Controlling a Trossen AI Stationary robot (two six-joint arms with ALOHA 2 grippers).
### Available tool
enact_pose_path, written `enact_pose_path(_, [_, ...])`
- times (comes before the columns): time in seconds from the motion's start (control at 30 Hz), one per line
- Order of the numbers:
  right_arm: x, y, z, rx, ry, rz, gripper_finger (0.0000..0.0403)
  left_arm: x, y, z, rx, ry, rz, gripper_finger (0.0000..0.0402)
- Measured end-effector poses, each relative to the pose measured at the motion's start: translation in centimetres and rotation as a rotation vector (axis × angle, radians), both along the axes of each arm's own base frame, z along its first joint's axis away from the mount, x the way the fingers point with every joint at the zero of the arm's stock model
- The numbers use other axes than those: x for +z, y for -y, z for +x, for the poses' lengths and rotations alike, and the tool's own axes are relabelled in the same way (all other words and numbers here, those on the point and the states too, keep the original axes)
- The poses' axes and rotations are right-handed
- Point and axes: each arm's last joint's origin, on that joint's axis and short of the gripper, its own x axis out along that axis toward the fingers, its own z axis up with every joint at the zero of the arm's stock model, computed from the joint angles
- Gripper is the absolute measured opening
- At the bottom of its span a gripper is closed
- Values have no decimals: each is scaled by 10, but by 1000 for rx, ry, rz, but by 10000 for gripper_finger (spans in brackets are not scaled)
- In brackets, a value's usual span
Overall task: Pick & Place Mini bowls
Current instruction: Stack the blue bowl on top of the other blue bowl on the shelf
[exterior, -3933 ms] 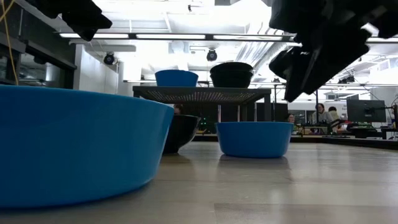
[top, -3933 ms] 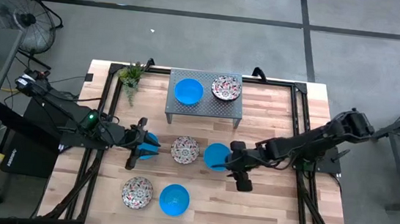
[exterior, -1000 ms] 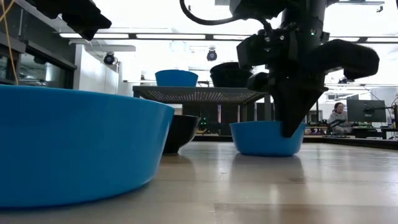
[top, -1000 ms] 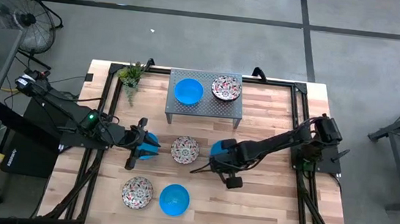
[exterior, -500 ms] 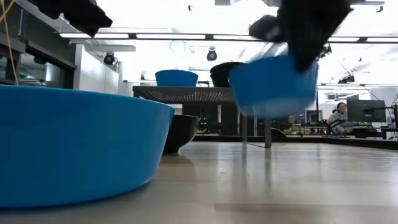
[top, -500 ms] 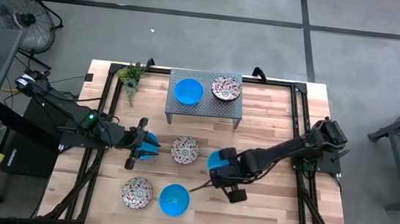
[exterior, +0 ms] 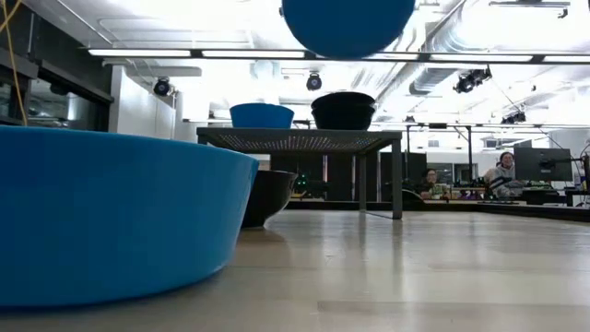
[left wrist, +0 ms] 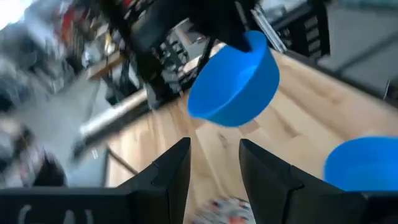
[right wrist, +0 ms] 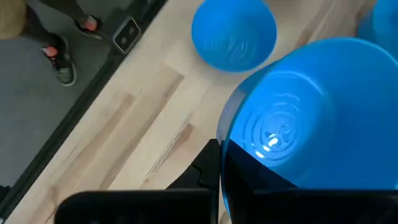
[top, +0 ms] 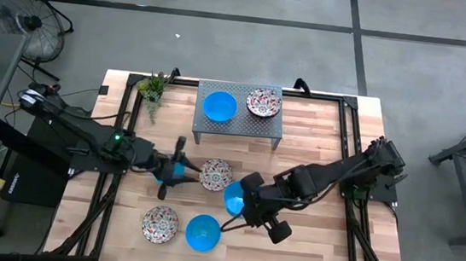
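My right gripper point(top: 241, 202) carries a blue bowl point(top: 233, 197).
Its fingers clamp the rim above the table point(top: 308, 241); my left gripper point(top: 176, 170) stands parted, empty.

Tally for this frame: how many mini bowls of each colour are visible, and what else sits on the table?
Blue mini bowls: 4 (rack blue bowl, front blue bowl, held blue bowl in the right tool, blue bowl under the left tool)
Floral mini bowls: 3 (rack floral bowl, middle floral bowl, front floral bowl)
Potted plant: 1
Total: 8
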Motion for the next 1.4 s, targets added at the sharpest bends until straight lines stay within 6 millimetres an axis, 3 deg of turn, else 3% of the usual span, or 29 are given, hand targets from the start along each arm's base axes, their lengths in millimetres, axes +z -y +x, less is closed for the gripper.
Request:
enact_pose_path(0.17, [9, 7, 2, 62, -2, 45, 0, -2, 11, 24, -99, -7, 329, 133])
enact_pose_path(0.6, [9, 8, 0, 124, -42, 107, 0, 6, 28, 71, -161, -87, 613, 133])
enact_pose_path(1.0, [9, 16, 2, 122, -39, 98, 0, 5, 40, 98, -234, -128, 683, 133])
enact_pose_path(1.27, [10, 22, 3, 109, -34, 93, 0, 4, 41, 99, -264, -132, 696, 132])
enact_pose_path(1.4, [10, 22, 4, 121, -26, 81, 0, 3, 41, 99, -264, -138, 691, 107])
